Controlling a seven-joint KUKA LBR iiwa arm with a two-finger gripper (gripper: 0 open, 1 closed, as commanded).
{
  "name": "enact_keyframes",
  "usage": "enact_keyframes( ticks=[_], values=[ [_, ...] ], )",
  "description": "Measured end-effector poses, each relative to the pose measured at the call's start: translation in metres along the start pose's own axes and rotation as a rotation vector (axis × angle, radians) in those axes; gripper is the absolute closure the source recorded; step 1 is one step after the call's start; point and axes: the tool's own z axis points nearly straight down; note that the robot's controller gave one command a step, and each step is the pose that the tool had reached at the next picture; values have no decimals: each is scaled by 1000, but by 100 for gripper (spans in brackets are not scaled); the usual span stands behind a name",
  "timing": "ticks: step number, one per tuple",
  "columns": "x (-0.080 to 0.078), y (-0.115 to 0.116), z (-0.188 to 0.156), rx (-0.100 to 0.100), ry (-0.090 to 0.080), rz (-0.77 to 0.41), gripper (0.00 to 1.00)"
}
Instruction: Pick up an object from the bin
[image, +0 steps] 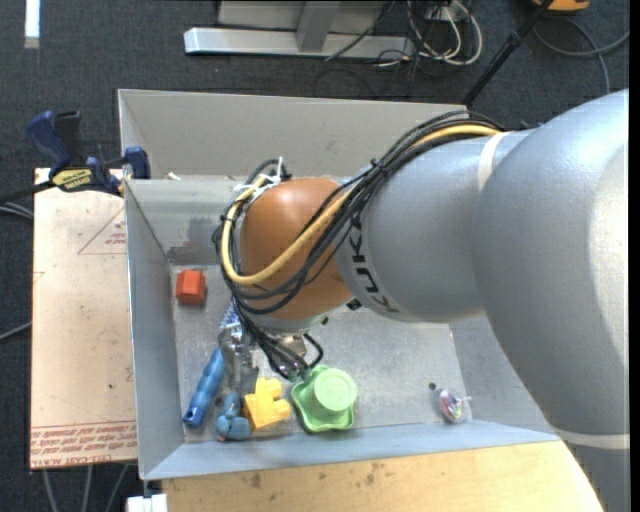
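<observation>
My gripper (243, 352) reaches down from under the orange wrist cover into the bin's front left part. Just below it lies a yellow block (265, 404) with a stepped shape. Left of it a long blue tool (206, 386) lies slanted, and a small blue-grey piece (235, 428) rests by the front wall. A light green round cap-like thing (326, 399) sits right of the yellow block, close under the gripper's cables. I see nothing held in the gripper.
A small red-orange block (190, 287) lies alone near the left wall. At the front right of the floor sits a small clear trinket with pink in it (453, 405). The arm and its orange cover hide the middle of the bin.
</observation>
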Motion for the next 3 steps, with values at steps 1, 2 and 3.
enact_keyframes(
  ticks=[1, 2, 3],
  values=[
    [12, 36, 64, 0, -9, -253, 100],
    [16, 43, -74, -3, -14, -292, 100],
    [17, 43, -69, -2, -5, -291, 0]
  ],
)
